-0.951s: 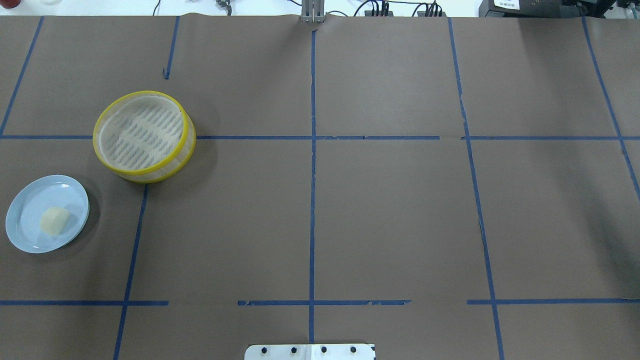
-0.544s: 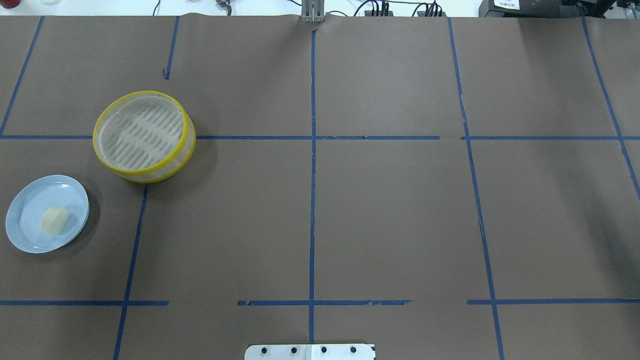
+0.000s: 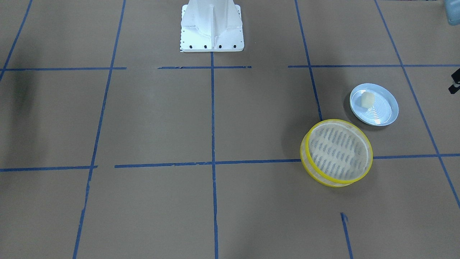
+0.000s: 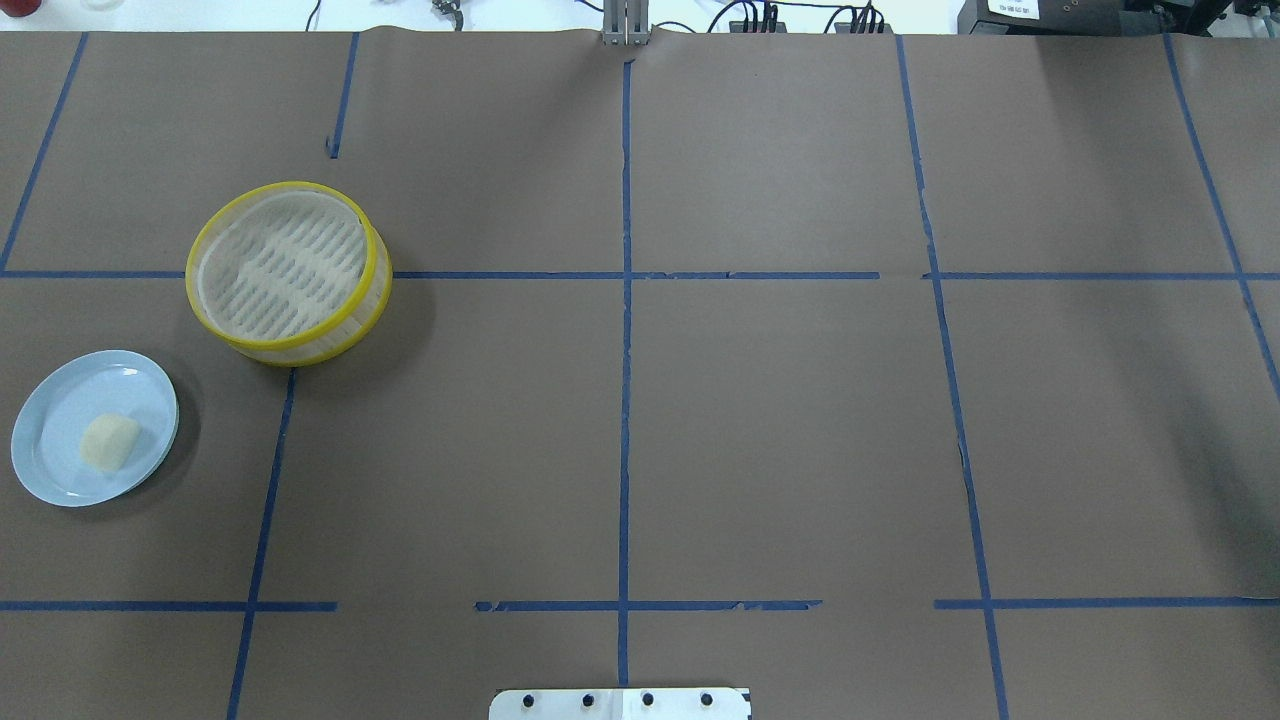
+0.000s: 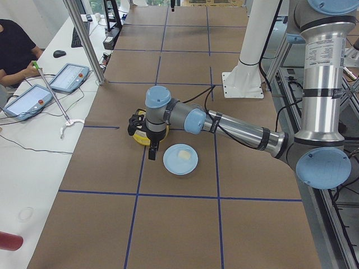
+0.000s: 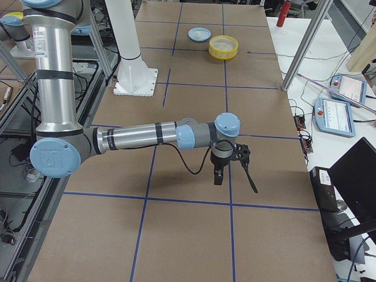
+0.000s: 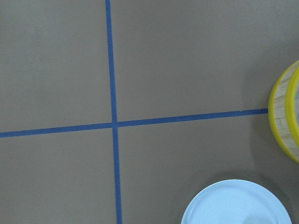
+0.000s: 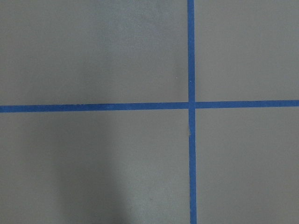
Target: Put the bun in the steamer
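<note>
The bun lay on the pale blue plate beside the empty steamer. The left gripper hung near, presumably for pickup. The right gripper was well apart. Both grippers' jaws were apart.

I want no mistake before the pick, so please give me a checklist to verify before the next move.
1. The bun lies free on the pale blue plate: ok.
2. The steamer is upright and empty: ok.
3. Plate and steamer stand apart: ok.
4. The left gripper is open: ok.
5. The right gripper is far from the bun: ok.
</note>
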Controlling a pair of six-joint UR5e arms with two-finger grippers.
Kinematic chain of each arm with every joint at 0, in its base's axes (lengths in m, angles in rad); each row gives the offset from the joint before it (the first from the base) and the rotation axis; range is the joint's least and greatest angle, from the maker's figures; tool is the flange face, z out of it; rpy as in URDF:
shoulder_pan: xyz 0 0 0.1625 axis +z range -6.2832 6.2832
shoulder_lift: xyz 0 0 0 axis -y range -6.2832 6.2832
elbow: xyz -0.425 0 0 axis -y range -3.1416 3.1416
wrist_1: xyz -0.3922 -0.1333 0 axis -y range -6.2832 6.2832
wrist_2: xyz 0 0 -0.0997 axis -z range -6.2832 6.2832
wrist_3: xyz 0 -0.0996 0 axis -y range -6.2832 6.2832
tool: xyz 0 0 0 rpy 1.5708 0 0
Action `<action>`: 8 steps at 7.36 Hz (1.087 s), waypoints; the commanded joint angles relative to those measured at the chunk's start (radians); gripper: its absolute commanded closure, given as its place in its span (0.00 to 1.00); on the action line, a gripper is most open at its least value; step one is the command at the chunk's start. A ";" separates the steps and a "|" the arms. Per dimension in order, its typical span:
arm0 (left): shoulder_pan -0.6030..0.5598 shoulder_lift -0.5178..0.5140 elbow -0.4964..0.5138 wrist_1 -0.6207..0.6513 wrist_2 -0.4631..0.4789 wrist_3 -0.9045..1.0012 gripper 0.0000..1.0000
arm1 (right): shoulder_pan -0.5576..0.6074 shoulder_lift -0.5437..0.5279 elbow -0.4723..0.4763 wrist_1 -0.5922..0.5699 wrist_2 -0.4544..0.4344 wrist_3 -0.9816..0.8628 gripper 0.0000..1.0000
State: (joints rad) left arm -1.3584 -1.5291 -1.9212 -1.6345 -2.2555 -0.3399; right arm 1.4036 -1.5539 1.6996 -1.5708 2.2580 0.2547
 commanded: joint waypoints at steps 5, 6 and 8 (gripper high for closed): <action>0.358 0.148 0.032 -0.441 0.080 -0.555 0.00 | 0.000 0.000 0.000 0.000 0.000 0.000 0.00; 0.419 0.150 0.062 -0.506 0.137 -0.617 0.00 | 0.000 0.000 0.000 0.000 0.000 0.000 0.00; 0.484 0.150 0.077 -0.548 0.160 -0.669 0.00 | 0.000 0.000 0.000 0.000 0.000 0.000 0.00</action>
State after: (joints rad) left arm -0.9144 -1.3810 -1.8558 -2.1489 -2.1125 -0.9747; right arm 1.4036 -1.5539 1.6996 -1.5708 2.2580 0.2547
